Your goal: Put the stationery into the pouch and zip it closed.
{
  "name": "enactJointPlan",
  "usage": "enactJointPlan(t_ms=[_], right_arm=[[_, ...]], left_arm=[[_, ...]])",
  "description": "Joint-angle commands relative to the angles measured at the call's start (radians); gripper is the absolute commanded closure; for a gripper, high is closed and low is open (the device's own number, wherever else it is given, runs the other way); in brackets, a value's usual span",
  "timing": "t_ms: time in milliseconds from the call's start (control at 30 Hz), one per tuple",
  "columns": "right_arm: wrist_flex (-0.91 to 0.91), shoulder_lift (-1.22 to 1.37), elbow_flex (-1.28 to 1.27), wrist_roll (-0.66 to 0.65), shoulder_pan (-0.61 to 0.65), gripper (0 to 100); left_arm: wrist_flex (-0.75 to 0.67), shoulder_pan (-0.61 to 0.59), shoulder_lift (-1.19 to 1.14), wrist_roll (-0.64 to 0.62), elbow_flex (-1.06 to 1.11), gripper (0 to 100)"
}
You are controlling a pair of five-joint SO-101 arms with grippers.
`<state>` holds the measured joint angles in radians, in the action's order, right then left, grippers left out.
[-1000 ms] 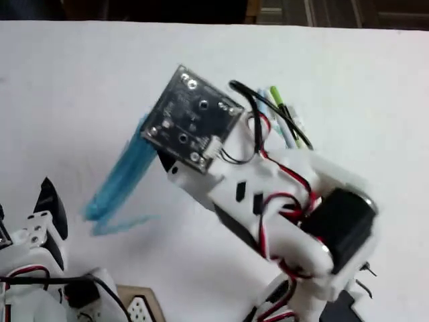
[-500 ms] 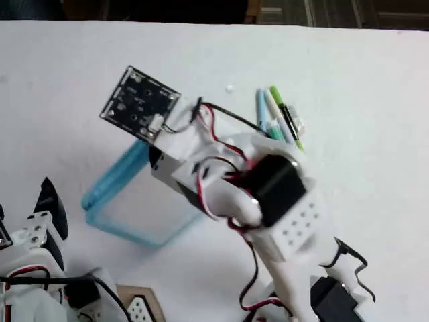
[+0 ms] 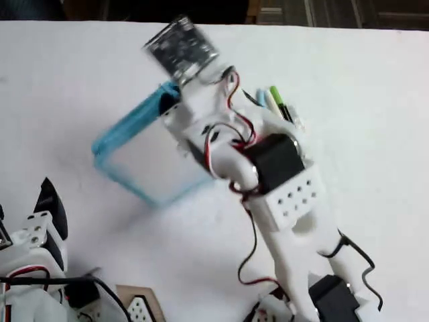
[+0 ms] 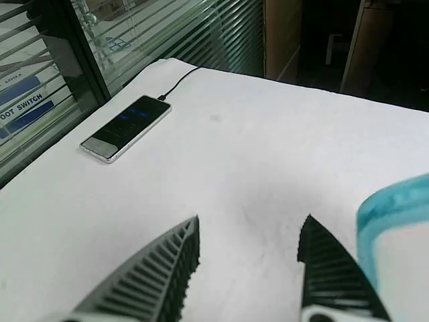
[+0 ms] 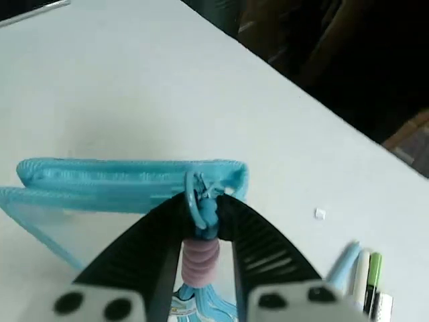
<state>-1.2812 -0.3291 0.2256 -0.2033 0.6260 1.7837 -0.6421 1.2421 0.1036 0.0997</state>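
Two arms share a white table (image 3: 362, 74) in the high view, where the clear pouch (image 3: 144, 161) with ribbed blue edging hangs above the table by its zip pull from the right gripper, slim pens (image 3: 276, 100) fanned beside it. Left wrist view adds a flat dark phone (image 4: 127, 127) near a corner by slatted blinds, and the left gripper (image 4: 249, 231) gapes, ridged black fingers (image 4: 161, 275) apart. Right wrist view shows the right gripper (image 5: 204, 201) clamped on the blue zip pull (image 5: 198, 182), a pink ribbed bead (image 5: 200, 258) between its jaws.
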Motion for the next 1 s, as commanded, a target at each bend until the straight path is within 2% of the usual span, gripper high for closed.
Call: enactJointPlan(t_ms=[0, 167, 400, 733, 967], right_arm=[[0.015, 0.022, -0.055, 0.026, -0.051, 98.1], [-0.016, 0.036, -0.190, 0.028, -0.039, 98.1], [-0.117, 0.041, -0.265, 0.025, 0.061, 98.1], [-0.199, 0.030, -0.278, -0.184, 0.206, 98.1], [-0.203, -0.016, -0.276, -0.206, 0.242, 98.1]], left_arm=[[-0.005, -0.005, 0.007, 0.003, -0.028, 75], [-0.005, -0.005, 0.007, 0.005, -0.034, 75], [-0.005, -0.005, 0.004, -0.002, -0.026, 75], [-0.005, -0.005, 0.004, 0.003, -0.025, 75], [-0.006, -0.005, 0.002, -0.002, -0.025, 75]])
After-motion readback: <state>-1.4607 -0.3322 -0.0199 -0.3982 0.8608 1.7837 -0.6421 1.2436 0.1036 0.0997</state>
